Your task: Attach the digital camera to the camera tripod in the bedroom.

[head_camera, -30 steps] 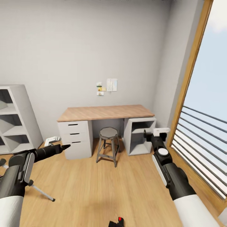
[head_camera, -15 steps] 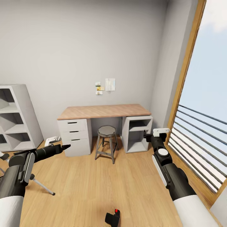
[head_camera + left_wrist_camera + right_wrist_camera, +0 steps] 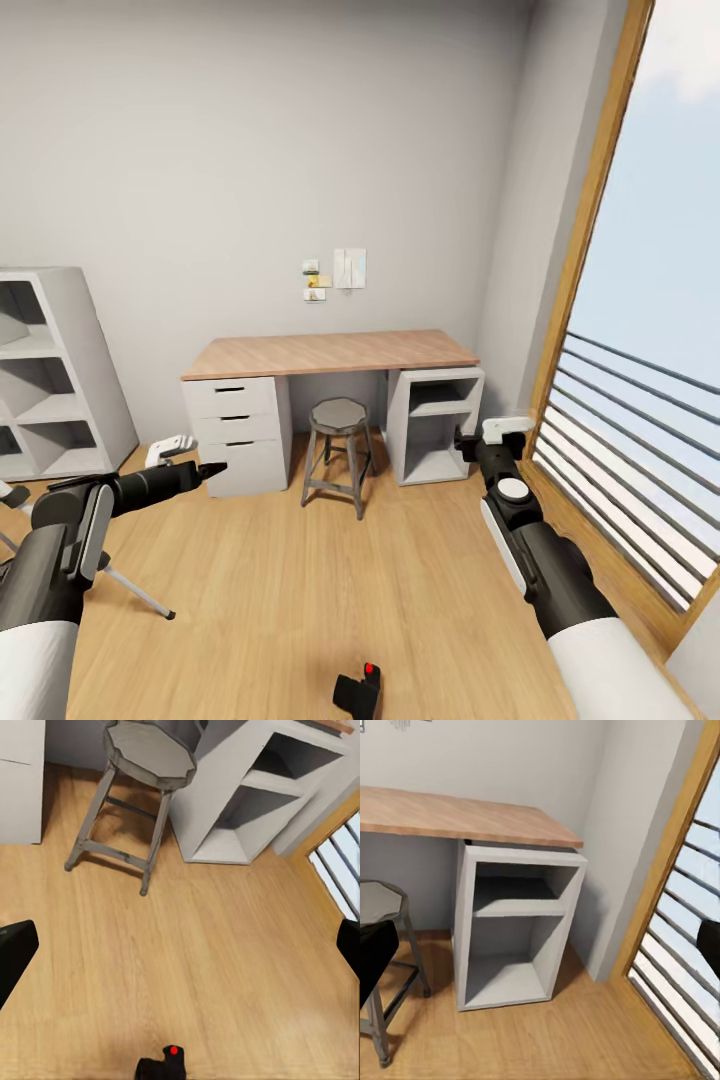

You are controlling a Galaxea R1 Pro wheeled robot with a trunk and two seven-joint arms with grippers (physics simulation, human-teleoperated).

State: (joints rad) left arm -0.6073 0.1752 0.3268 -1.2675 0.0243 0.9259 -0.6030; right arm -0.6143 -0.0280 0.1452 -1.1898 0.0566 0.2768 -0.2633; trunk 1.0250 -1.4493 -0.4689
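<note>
The digital camera [image 3: 360, 690], black with a red button on top, lies on the wood floor at the near edge of the head view, between my arms. It is also on the floor ahead of my left gripper in the left wrist view [image 3: 166, 1066]. One thin silver leg of the camera tripod [image 3: 135, 592] stands at the left, the rest hidden behind my left arm. My left gripper [image 3: 190, 458] hangs open above the floor, its black fingers [image 3: 15, 956] spread wide. My right gripper [image 3: 485, 436] is open too and empty, facing the desk's cubby.
A wood-topped desk [image 3: 330, 354] with white drawers and an open cubby [image 3: 517, 934] stands against the back wall. A grey metal stool [image 3: 340, 450] is in front of it. There is a white cube shelf [image 3: 45, 380] at left and a wood-framed window with rails [image 3: 620, 420] at right.
The whole view shifted early on, bringing the digital camera fully into the bottom edge. Since then my right gripper has sunk slightly. The left arm has barely moved.
</note>
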